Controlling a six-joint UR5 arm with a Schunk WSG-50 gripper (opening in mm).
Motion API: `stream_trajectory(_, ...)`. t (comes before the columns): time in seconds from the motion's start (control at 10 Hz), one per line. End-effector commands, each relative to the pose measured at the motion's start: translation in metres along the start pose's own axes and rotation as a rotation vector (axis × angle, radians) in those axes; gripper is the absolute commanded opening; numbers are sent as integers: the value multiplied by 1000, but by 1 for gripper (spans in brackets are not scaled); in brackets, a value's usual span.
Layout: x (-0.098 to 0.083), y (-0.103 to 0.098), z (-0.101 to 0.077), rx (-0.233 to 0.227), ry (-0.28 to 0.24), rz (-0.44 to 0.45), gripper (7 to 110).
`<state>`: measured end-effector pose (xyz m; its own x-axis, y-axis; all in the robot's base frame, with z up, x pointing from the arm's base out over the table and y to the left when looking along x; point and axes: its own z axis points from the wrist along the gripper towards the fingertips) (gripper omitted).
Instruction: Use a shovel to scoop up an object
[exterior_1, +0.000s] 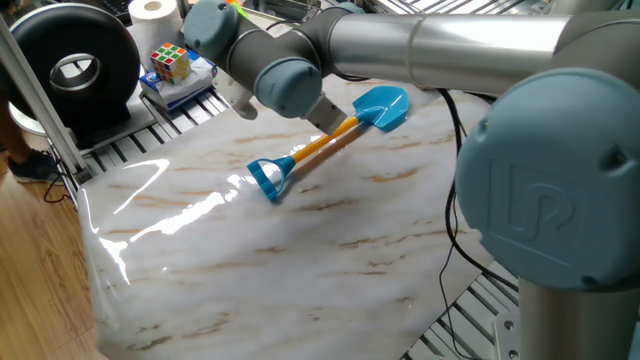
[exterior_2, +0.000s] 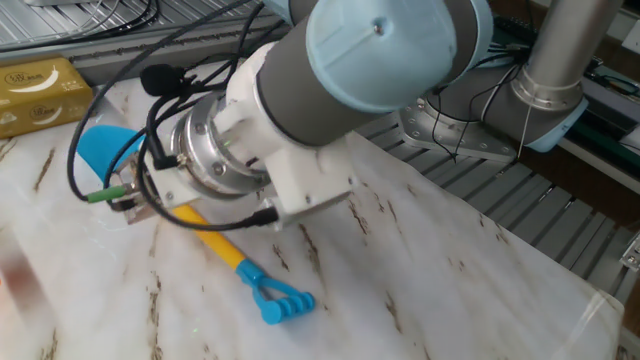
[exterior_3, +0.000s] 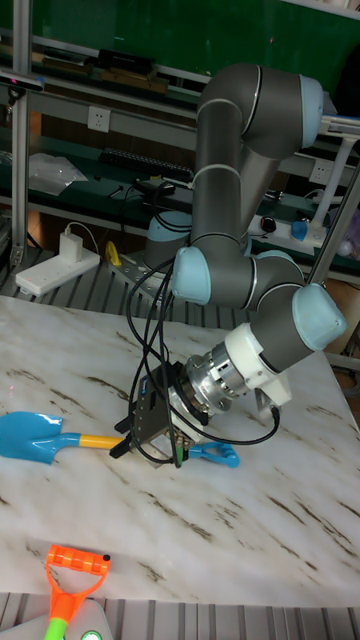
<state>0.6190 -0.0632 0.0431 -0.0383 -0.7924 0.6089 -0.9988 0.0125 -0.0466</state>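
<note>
Shovel (exterior_1: 325, 142) lying on table (exterior_1: 250, 260), blue blade pointing toward 2 o'clock, gripper (exterior_3: 150, 425) apparently clamping its orange shaft, tan block (exterior_2: 40, 92) showing only in the other fixed view.

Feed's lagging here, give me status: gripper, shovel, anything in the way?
Gripper over shovel shaft, grip state unclear. Shovel flat on table. Block beyond blade, path clear.

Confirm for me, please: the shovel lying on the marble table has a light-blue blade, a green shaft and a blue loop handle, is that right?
Not quite. The shaft of the shovel is orange-yellow, not green, as one fixed view shows plainly. The rest holds: it lies on the marble table with a light-blue blade and a blue loop handle.
</note>
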Motion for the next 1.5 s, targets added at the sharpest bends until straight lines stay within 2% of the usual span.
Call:
stream_trajectory(0.0, 13, 20, 18, -34, 23, -36, 44)
stream_trajectory(0.1, 5, 28, 30, -46, -14, -37, 44)
stream_trajectory(0.2, 4, 31, 32, -52, -20, -50, 44)
stream_trajectory(0.3, 4, 38, 32, -75, -11, -67, 44)
stream_trajectory(0.5, 7, 46, 31, -84, 9, -59, 44)
stream_trajectory(0.6, 2, 47, 31, -89, -8, -65, 66)
stream_trajectory(0.7, 1, 47, 31, -81, -5, -65, 66)
stream_trajectory(0.8, 2, 38, 29, -46, 6, -51, 66)
stream_trajectory(1.0, -3, 39, 28, -35, 7, -59, 66)
stream_trajectory(1.1, -1, 41, 23, -21, 41, -54, 66)
stream_trajectory(1.2, 4, 39, 16, -6, 79, -53, 44)
stream_trajectory(1.4, 0, 39, 16, 2, 76, -38, 44)
